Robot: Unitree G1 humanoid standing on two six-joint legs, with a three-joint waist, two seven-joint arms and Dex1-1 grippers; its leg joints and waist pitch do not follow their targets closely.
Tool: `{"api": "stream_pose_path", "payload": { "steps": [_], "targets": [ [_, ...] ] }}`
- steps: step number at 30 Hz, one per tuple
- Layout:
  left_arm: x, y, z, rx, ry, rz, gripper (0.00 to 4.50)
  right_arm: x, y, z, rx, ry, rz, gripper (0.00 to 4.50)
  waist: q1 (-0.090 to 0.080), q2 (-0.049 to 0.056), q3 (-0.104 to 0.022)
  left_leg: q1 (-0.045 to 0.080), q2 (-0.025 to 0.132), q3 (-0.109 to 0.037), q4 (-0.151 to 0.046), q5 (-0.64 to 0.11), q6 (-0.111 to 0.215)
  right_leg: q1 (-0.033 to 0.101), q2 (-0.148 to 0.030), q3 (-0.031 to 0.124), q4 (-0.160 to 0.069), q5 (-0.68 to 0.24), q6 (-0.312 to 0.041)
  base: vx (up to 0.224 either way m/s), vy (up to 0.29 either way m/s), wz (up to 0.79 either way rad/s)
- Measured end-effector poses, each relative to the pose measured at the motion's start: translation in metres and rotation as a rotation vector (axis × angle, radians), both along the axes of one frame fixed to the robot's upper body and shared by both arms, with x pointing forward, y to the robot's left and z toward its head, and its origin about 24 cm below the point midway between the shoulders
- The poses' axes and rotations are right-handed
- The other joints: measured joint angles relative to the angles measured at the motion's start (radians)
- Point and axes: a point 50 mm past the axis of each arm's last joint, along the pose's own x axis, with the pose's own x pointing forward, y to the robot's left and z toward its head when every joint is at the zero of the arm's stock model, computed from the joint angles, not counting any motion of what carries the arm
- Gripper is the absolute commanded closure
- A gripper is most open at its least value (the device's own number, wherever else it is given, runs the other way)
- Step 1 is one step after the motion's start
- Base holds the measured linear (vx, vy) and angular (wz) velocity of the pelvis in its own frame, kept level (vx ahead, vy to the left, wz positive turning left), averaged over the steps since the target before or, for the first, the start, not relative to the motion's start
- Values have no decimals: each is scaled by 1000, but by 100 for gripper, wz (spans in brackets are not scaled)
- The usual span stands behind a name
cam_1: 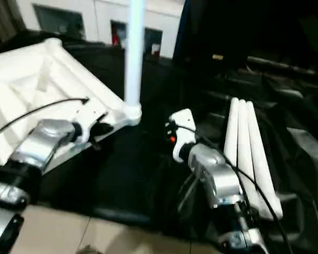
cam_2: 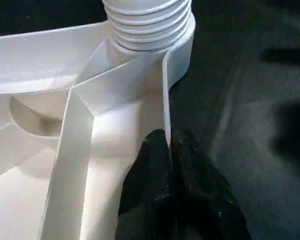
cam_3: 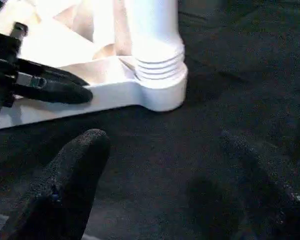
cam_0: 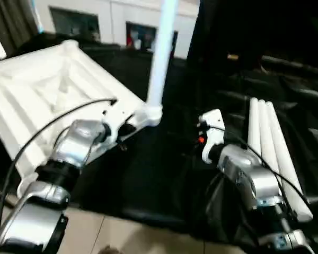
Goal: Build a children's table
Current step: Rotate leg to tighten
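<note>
You can't see the top of the standing leg (cam_0: 160, 58); the frame cuts it off. The table top (cam_0: 40, 92) lies upside down, upper left, on a black cloth (cam_0: 164, 169). Your left gripper (cam_2: 167, 150) pinches its rim. Your right gripper (cam_3: 165, 165) is spread wide, holding nothing. Three spare legs (cam_0: 273, 148) lie at right.

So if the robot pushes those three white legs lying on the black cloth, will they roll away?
Probably a little. The three legs are round tubes, so each could roll sideways. They taper, so one would likely curve rather than roll straight. Lying tight together on the soft black cloth, they should slow quickly. They look like hollow plastic, probably light.
</note>
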Motion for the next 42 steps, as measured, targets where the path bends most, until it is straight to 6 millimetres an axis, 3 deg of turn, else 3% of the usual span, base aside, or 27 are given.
{"api": "stream_pose_path", "payload": {
  "steps": [1, 2, 4, 5, 6, 7, 8, 10, 11, 13, 16, 19, 21, 23, 28, 34, 42],
  "targets": [
    [0, -3, 0, -5, 1, -9, 450, 0, -2, -1, -6, 2, -7, 59, 4, 5, -2, -11, 3, -1, 11, -5, 9, 9, 11, 0, -8, -2, 1, 97, 1, 20],
    [-1, -6, 0, -9, 0, -27, 450, 1, -5, 0, -10, -2, -14, 59, 12, 5, -4, -11, 6, -6, 10, -7, -14, 14, 16, -3, -9, -8, 1, 97, 1, 20],
    [0, -3, 2, -4, -7, -28, 450, 2, 3, 6, 3, -22, 6, 59, -2, 3, -6, 2, 12, -17, 9, -6, -78, -14, 11, 1, 35, -23, 0, 90, -10, 5],
    [0, 2, 3, 5, -8, -16, 450, 2, 9, 8, 10, -29, 25, 59, -2, -3, -9, 7, 3, -29, 9, -9, -81, -52, 2, 20, 93, -21, 1, 70, -14, -3],
    [0, 11, 3, 18, 0, 6, 450, 2, 14, 10, 15, -36, 46, 59, -7, -15, -14, 19, -22, -61, 7, -12, -77, -107, -18, 54, 120, 1, 17, -56, 0, -37],
    [0, 18, 2, 40, 3, 36, 450, 1, 11, 10, 7, -41, 44, 59, -18, -39, -21, 5, -50, -71, 32, -11, -74, -138, -45, 104, 99, 33, 47, -191, 46, -41],
    [0, 16, 1, 41, 1, 38, 450, -1, 0, 5, -9, -29, 18, 59, -25, -39, -21, -11, -54, -68, 50, -9, -64, -138, -44, 116, 104, 30, 54, -210, 34, -20],
    [0, 5, 1, 22, -3, 2, 450, -2, -18, -4, -40, 7, -34, 59, -19, -38, -21, -11, -32, -45, 26, -10, -60, -131, -28, 105, 82, 45, 45, -89, -2, 19],
    [0, 1, 1, 16, -6, -12, 450, -1, -17, -2, -36, 1, -37, 59, -20, -38, -21, -10, -19, -37, 7, 6, -94, -130, -18, 102, 64, 61, 42, 0, 0, 0],
    [-1, 0, 0, 27, 0, -29, 450, 0, -7, 1, -20, -12, -9, 59, -21, -36, -20, -4, -4, -35, -12, 25, -144, -122, -6, 98, 36, 85, 36, -71, -28, -2],
    [-3, -1, -3, 32, 13, -53, 450, -1, 1, 2, -10, -14, 20, 59, -15, -31, -17, -3, 6, -28, -13, 32, -152, -111, -5, 88, 7, 106, 22, -83, 12, 0],
    [-6, 2, -8, 33, 41, -73, 450, -1, 0, 2, -13, -15, 21, 59, -11, -30, -15, 1, 8, -6, -12, 39, -146, -106, -18, 90, 5, 116, 18, -104, 39, 5],
    [-8, 4, -10, 32, 56, -82, 450, -1, -1, 2, -17, -18, 23, 59, -6, -30, -15, 5, 8, -1, -12, 40, -145, -104, -21, 90, 5, 120, 19, -94, 27, 3],
    [-9, 5, -10, 32, 69, -94, 450, -1, -4, 3, -18, -24, 38, 28, -3, -31, -15, 5, 8, -1, -12, 40, -145, -104, -21, 89, 3, 123, 22, -69, 10, -3],
    [-15, 12, -9, 26, 93, -164, 450, -3, -16, 9, -24, -58, 127, 4, 6, -30, -15, 3, 15, 0, -13, 40, -146, -104, -20, 82, 5, 128, 21, 0, 0, 0],
    [-20, 8, -6, 21, 91, -288, 450, -8, -25, 15, -84, -97, 259, 4, 30, -30, -15, -9, 22, 3, -14, 56, -143, -113, -19, 77, 5, 127, 22, 0, 0, 0],
    [-36, -3, -8, 4, 124, -478, 450, -10, -23, 5, -160, -94, 349, 4, 52, -30, -15, -10, 24, 15, -14, 57, -141, -114, -23, 79, 3, 127, 22, 0, 0, 0]
  ]
}}
